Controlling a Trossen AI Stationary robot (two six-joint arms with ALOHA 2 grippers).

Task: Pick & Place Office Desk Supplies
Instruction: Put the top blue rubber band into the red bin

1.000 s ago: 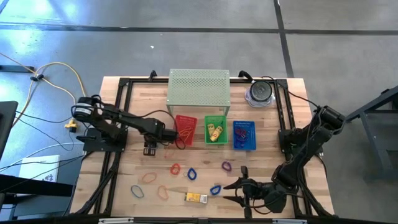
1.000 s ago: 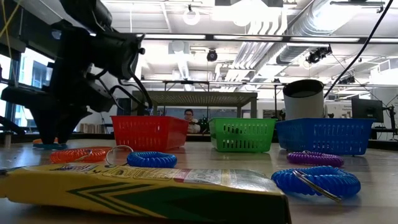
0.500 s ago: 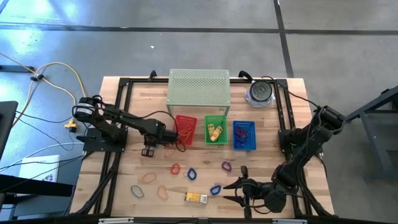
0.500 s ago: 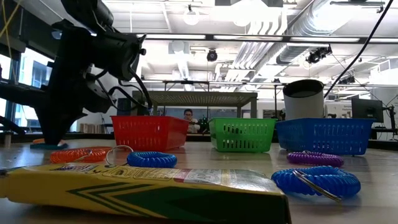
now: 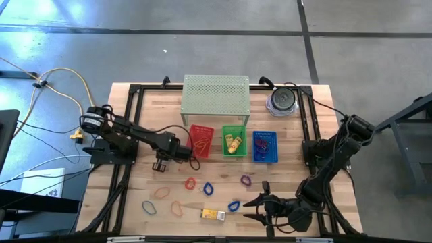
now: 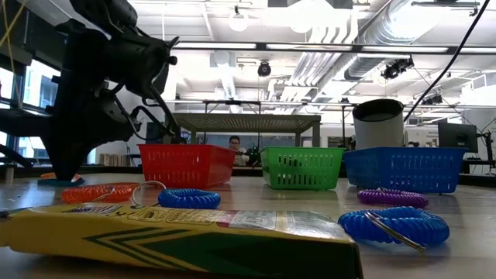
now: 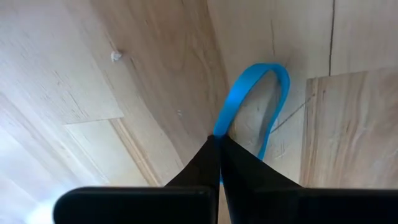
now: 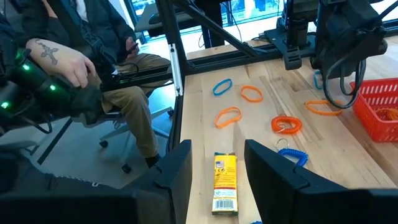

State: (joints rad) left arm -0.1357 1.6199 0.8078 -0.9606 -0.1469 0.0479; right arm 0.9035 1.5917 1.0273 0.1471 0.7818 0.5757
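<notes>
My left gripper [image 5: 160,165] points down at the wood just near and left of the red basket [image 5: 201,140], shut on a thin blue rubber band [image 7: 252,102]. My right gripper [image 5: 251,208] is held well above the table by the near edge, open, its fingers [image 8: 267,168] aimed at a yellow box [image 8: 225,182] lying flat on the table [image 5: 212,214] just ahead of them. Red, blue, purple and orange loops lie flat mid-table, such as a red one [image 5: 190,183] and a purple one [image 5: 246,180]. Other yellow boxes sit in the green basket [image 5: 234,140]. My left gripper pinches the blue band at one end of its loop [image 7: 219,129], between the two fingertips, coming from above and pointing down. The rest of the loop reaches out past the fingertips, close over the wood; whether it rests there I cannot tell.
Red, green and blue [image 5: 264,146] baskets stand in a row before a perforated metal shelf [image 5: 216,96]; a round container [image 5: 282,100] stands at the far right. Bare wood lies left of the loops. A seated person [image 8: 74,68] is beyond the table's edge.
My left gripper has closed, barely moving from its place near the red basket. My right arm has kept still.
</notes>
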